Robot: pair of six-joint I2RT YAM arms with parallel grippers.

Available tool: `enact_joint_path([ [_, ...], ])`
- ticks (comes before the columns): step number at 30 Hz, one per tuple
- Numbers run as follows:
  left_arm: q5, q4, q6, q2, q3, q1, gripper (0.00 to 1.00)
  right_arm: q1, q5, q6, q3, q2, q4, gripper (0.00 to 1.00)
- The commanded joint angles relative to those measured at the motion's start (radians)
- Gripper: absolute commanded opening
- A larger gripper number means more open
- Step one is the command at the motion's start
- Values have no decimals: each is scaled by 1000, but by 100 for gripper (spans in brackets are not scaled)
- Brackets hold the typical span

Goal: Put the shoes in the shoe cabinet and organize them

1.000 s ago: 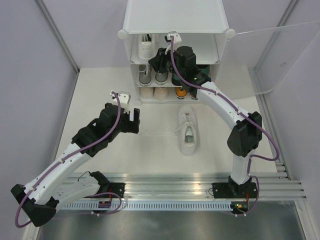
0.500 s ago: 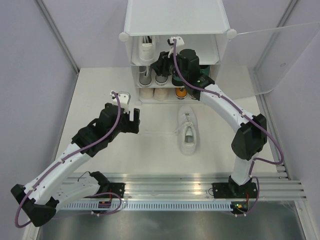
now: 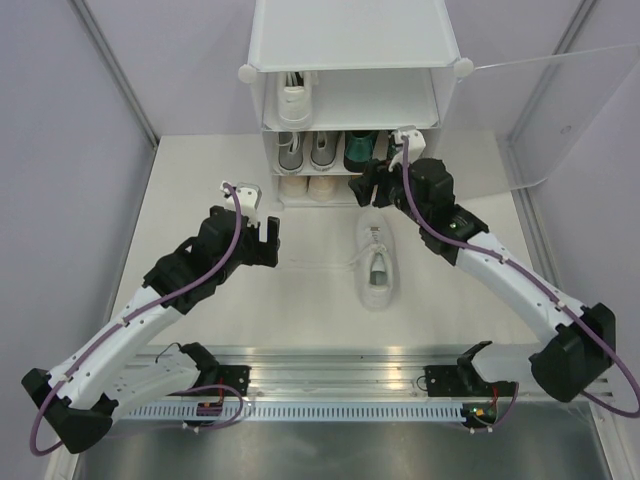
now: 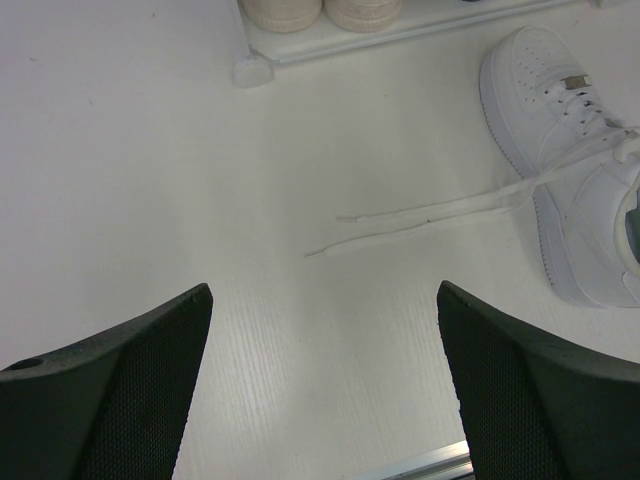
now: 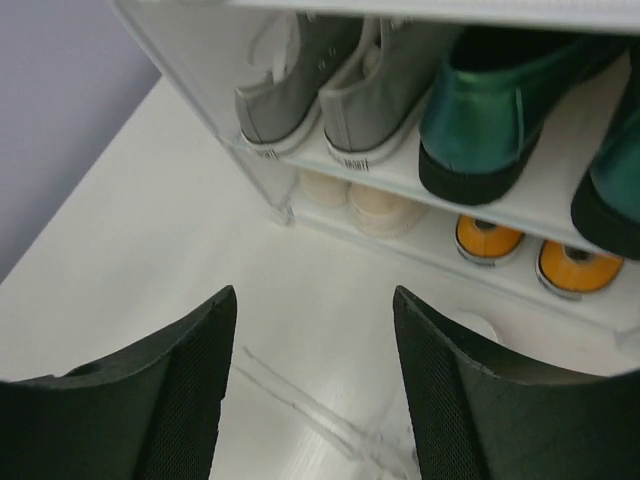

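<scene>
While white sneaker (image 3: 376,262) lies on counter (image 3: 190,170), left tool (image 3: 258,232) hovers spread, empty; right tool (image 5: 312,295) spread, empty, before shoe cabinet (image 3: 350,40).

A glossy sheen is seen on the dark green shoes (image 5: 490,120), while matt woven cloth is shown by the grey lace-ups (image 5: 375,95). The white sneaker (image 4: 565,160) is finished smooth, the bench (image 4: 150,150) matt and faintly grained, the shoe cabinet (image 3: 350,35) smooth plastic.
</scene>
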Motion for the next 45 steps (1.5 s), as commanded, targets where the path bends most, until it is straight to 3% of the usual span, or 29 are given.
enact_joint_path([
  [1,16,33,37,-4,0,0,95,-3,65,28,-123,-108,-57,69],
  [5,22,31,37,7,0,0,95,0,100,37,-277,-252,-163,69],
  [11,13,31,40,15,0,0,95,2,126,59,-384,-417,-247,68],
  [16,-2,33,41,21,-2,1,95,42,88,103,-388,-406,-252,63],
  [20,-14,31,41,16,-2,3,95,187,216,87,-358,-302,-247,62],
  [23,-31,31,41,7,-3,1,95,278,215,30,-315,-219,-238,63],
  [28,-115,30,20,-40,-8,1,95,286,51,-64,-325,-138,-65,65],
  [34,-128,31,18,-54,-8,1,95,287,-44,-182,-292,99,65,70],
  [45,-119,33,18,-67,-8,0,96,298,-73,-335,-253,330,247,82],
])
